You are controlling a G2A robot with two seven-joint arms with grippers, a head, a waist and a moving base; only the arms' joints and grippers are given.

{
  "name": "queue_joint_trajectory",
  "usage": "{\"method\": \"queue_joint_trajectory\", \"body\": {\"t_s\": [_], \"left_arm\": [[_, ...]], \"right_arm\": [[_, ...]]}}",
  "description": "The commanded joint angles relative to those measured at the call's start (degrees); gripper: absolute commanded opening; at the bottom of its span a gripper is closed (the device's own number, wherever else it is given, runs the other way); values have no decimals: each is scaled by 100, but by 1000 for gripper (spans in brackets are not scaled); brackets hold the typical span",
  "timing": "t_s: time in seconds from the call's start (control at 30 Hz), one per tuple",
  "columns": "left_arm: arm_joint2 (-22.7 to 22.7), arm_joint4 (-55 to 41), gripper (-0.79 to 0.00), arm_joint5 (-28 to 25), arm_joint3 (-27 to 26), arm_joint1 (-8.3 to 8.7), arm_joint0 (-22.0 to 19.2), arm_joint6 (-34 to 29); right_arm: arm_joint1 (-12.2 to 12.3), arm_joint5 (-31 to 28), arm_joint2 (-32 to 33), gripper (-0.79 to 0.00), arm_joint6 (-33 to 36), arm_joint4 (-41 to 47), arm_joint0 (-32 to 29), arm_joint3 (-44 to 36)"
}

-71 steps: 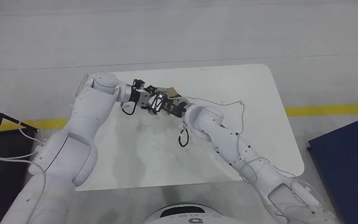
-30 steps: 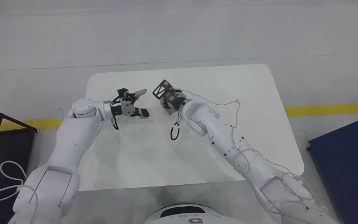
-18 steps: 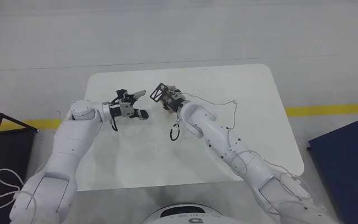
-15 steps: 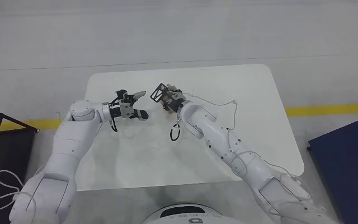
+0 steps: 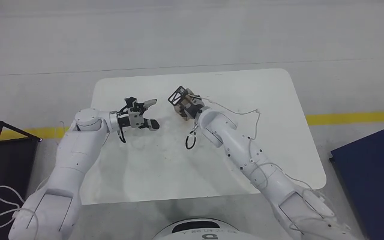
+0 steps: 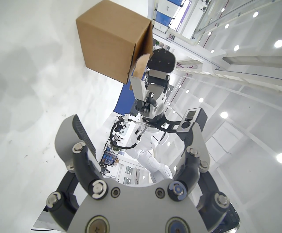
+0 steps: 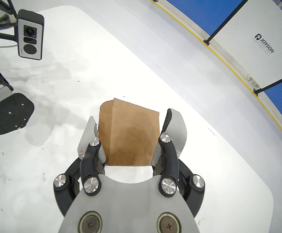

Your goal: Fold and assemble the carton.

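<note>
Jaws of the left gripper (image 6: 134,123) stand wide with nothing between them, above the left half of the table (image 5: 270,138) and turned toward the carton (image 6: 108,42). Farther on, near the middle of the table's far edge, the right gripper (image 7: 131,117) is part open over that carton, one finger along each side of a cardboard panel. In the top view most of the carton is hidden under this gripper and its wrist; whether it rests on the table or hangs just above cannot be made out. The left wrist view gives its shape best: a plain brown box with crisp corners, two closed faces showing, and one side open where a small round-cornered flap juts out by the right gripper. The panel in the right wrist view has a rounded tab at one corner and a faint darker ring in its middle. Beyond the table's right edge a yellow line (image 5: 345,117) crosses the floor, and past it stands a white board (image 7: 249,28) beside blue boards (image 7: 193,13); the white one carries a small logo and a line of dark lettering.
</note>
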Motion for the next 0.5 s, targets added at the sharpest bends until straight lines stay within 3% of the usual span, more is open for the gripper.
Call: {"method": "queue_joint_trajectory", "body": {"t_s": [0.0,0.13,0.47], "left_arm": [[1,10,0,0,-12,5,6,-18],[-4,3,0,1,-17,11,11,-35],[-7,44,0,31,-49,30,-13,-40]], "right_arm": [[-3,-81,57,-151,17,123,0,47],[0,-285,253,-46,80,472,64,153],[-13,-656,430,-65,363,915,178,346]]}}
